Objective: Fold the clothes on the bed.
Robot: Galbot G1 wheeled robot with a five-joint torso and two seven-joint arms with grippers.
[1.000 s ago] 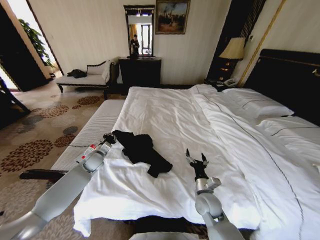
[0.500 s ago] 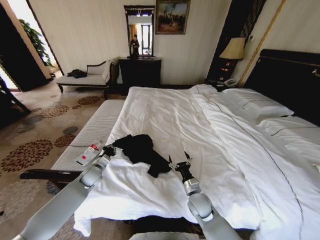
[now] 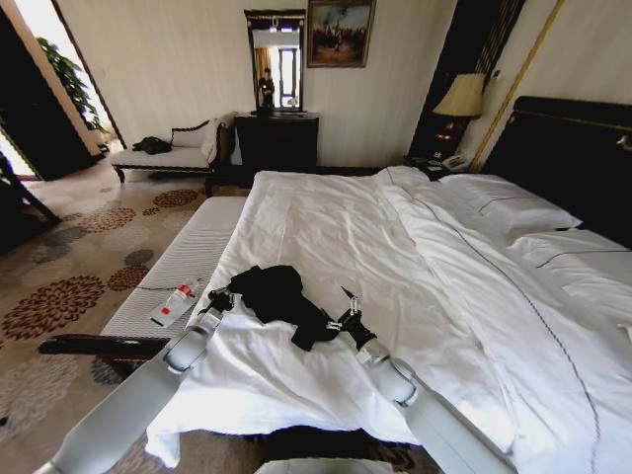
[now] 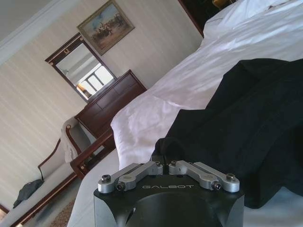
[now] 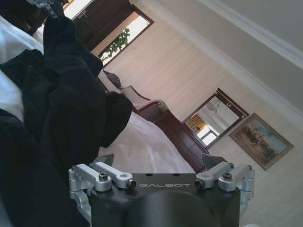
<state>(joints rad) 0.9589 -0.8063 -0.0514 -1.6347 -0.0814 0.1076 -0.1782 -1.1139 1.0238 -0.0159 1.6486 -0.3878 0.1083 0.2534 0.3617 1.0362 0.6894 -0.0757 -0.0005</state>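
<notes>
your bed [image 3: 415, 247] is white and runs up to a dark headboard. black t-shirt [image 3: 279, 297] lies crumpled near its foot edge, toward the left corner. your left gripper [image 3: 218, 300] is pressed together at the shirt's left edge; right gripper [image 3: 346, 313], fingers spread, sits at its right end.

T-shirt [image 3: 281, 299] on the bed [image 3: 365, 247] near its foot edge, left hand [image 3: 219, 299] at its 9 o'clock, right hand [image 3: 346, 314] at its 4 o'clock, bottle [image 3: 174, 302] on the bench [image 3: 183, 257] left of the bed
</notes>
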